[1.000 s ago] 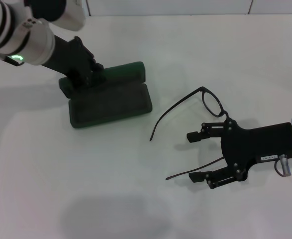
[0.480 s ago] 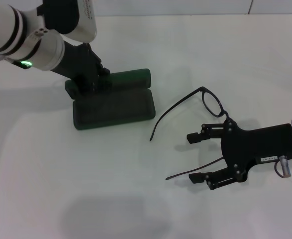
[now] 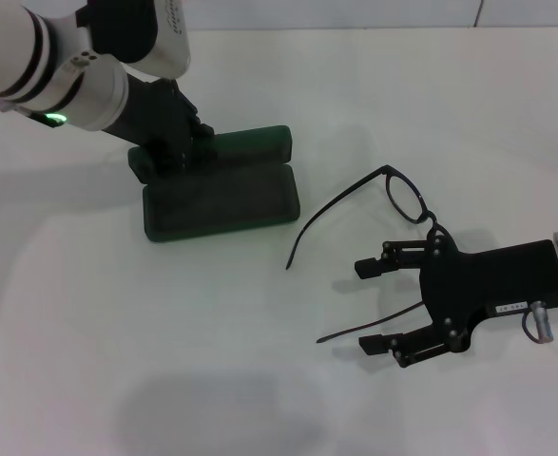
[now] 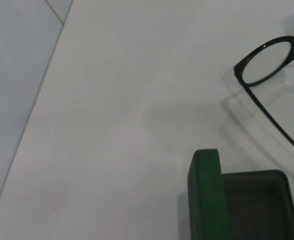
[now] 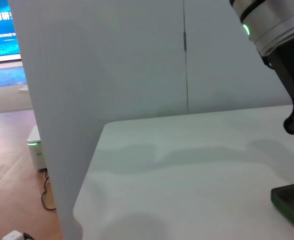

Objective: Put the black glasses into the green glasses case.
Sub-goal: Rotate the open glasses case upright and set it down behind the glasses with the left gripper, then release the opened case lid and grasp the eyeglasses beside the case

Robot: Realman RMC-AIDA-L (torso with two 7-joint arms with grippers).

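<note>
The green glasses case (image 3: pixel 220 198) lies open at the table's back left, its lid (image 3: pixel 245 145) standing up behind the dark lining. My left gripper (image 3: pixel 177 144) is at the lid's left end and grips it. The case also shows in the left wrist view (image 4: pixel 207 195). The black glasses (image 3: pixel 405 198) lie right of the case, one temple arm (image 3: pixel 328 211) reaching toward it. One lens shows in the left wrist view (image 4: pixel 267 62). My right gripper (image 3: pixel 366 305) is open over the glasses' near side, and the other temple arm (image 3: pixel 369 324) runs between its fingers. The second lens is hidden under it.
The white table (image 3: pixel 164 361) ends at a wall seam at the back. In the right wrist view a corner of the case (image 5: pixel 293 201) and my left arm (image 5: pixel 279 27) show beside a white partition (image 5: pixel 101 75).
My left gripper and the case with it have shifted a little to the right. My right gripper has barely moved, still open over the glasses.
</note>
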